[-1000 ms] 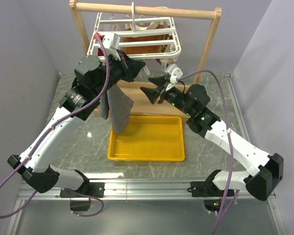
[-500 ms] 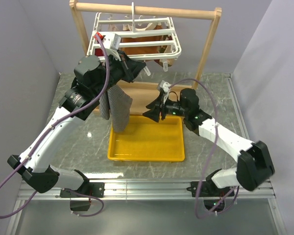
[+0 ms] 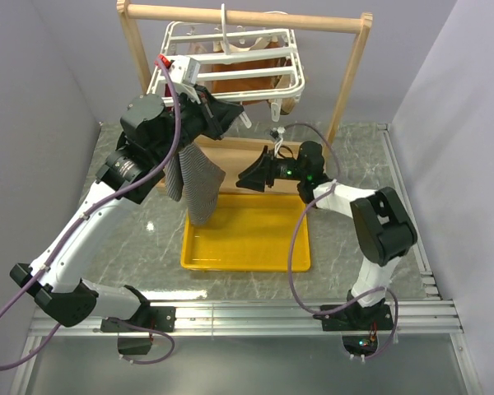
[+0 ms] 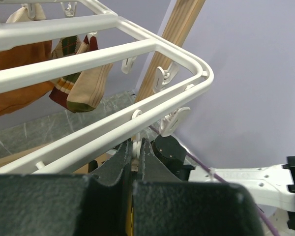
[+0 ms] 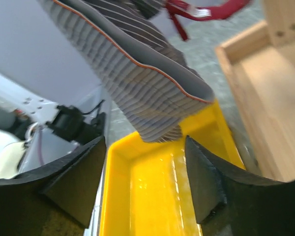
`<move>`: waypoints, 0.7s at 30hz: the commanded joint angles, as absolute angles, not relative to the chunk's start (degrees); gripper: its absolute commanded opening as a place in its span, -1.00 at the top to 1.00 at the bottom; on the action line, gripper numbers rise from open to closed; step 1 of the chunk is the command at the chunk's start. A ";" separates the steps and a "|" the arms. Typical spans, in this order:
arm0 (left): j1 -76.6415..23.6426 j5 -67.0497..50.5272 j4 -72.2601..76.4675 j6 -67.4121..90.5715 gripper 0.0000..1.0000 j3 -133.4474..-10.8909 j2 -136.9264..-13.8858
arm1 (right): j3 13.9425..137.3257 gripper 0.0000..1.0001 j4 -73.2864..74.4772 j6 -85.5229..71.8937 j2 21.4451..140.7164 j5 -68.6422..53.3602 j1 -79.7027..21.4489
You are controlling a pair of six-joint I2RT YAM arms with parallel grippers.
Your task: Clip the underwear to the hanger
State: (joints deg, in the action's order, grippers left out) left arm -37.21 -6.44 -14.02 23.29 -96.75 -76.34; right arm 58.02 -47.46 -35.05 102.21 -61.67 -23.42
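Left pincer (image 3: pixel 240 117), clamped shut, holds a white clip beneath the near rim of the white plastic grid hanger (image 4: pixel 113 55); the grey striped cloth underwear hangs lengthwise downward, just left of the wide-open right pincer (image 3: pixel 240 181) aimed at it.

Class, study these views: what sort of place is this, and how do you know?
Probably a robotics lab bench rigged for laundry practice: a left arm and right arm bolted to a table, a clip hanger on a wooden stand, a yellow tray.

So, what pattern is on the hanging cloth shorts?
The grey cloth shorts have fine dark stripes; clearest in right wrist view.
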 commanded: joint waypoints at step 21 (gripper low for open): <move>-35.60 -9.58 -13.01 23.73 0.99 -97.29 -74.09 | 68.73 -0.54 -91.49 -63.37 124.18 -56.26 -23.99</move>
